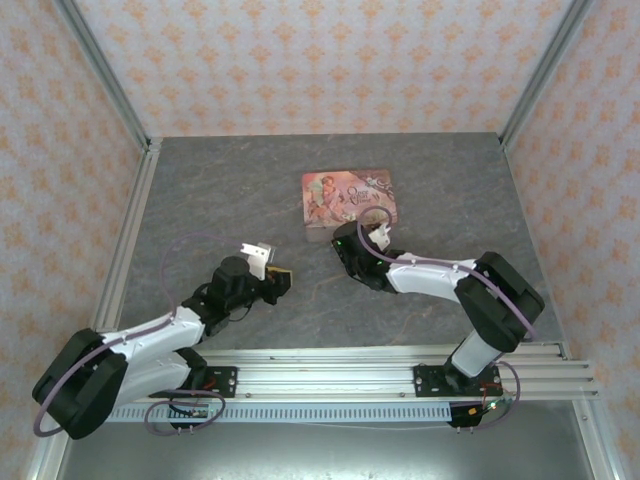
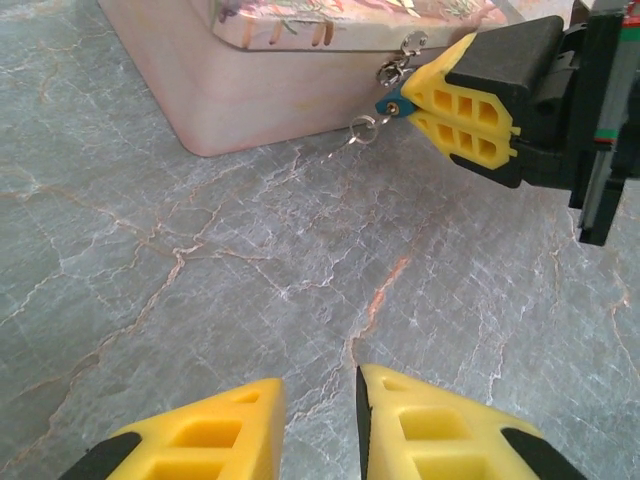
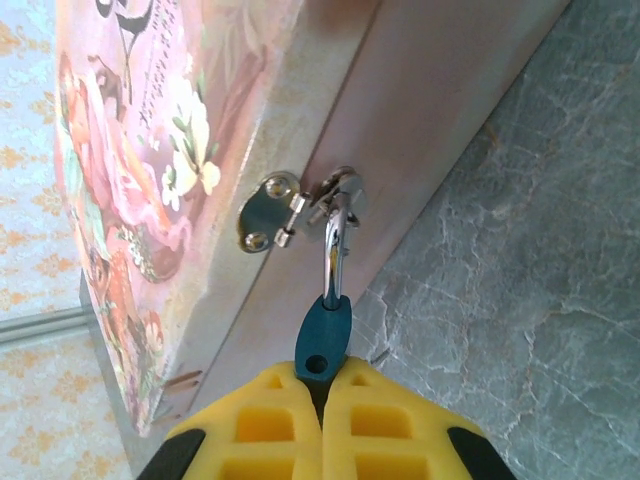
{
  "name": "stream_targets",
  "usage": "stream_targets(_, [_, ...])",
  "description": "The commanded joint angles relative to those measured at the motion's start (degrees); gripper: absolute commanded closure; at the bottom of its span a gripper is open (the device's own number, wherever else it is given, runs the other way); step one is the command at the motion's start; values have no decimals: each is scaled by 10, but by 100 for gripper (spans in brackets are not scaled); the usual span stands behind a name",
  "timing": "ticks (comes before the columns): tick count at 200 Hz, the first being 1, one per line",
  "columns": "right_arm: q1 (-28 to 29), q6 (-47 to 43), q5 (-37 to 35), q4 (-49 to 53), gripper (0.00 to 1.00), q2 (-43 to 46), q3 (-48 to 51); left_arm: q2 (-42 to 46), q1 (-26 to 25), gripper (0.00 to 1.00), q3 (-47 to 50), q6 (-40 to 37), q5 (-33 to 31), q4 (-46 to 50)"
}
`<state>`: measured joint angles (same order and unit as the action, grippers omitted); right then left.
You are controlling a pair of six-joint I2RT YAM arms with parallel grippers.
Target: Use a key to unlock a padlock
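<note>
**Right tool pinching padlock at tin hasp; left tool spread, empty**

Materials/shapes. Bench (image 2: 200,280): grey-green stone-look surface with pale and rusty veins. Tin (image 3: 420,120): pink rectangular box with rounded corners, dull metal side wall, printed floral picture on the lid. Hasp (image 3: 265,215): small bright metal plate with two rivets, on the tin's front wall. Padlock (image 3: 322,340): tiny, teal, rounded flat body with a small hole near its lower end. Its polished steel shackle (image 3: 331,250) is looped through the hasp staple. Tool fingers: yellow ribbed plastic wedges on black mounts.

State. Right tool (image 3: 322,385): fingers pressed together on the padlock's lower end. The padlock is off the bench, stretched out from the hasp. Left tool (image 2: 318,385): fingers slightly spread with nothing between them, above bare bench and well short of the tin.

View differences. The left wrist view alone shows a thin wire ring (image 2: 362,127) just under the padlock; what it carries is too small to tell. The right wrist view resolves the shackle-to-hasp link. The top view places the tin mid-bench, with the right tool at its near edge.
</note>
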<state>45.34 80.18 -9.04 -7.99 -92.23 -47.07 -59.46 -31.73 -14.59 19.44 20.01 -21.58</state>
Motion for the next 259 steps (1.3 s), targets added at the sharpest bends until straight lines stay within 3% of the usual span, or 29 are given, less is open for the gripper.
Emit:
stream_targets(1, [4,-4,-44,-10,100,-11,-31,38,7,73,11,-13,-24,40])
stream_targets(46, [13,-25,-85,7,100,-23,-37,102,15,73,25,-14,-30,84])
stream_targets(122, [13,24,-76,-188,100,-64,65,198,29,70,44,-7,-31,138])
stream_targets(189, [10,2,-161,-127,100,25,80,201,32,70,41,-3,-32,145])
stream_targets(259, [-15,28,-139,-85,100,14,73,202,33,70,45,-3,-39,140])
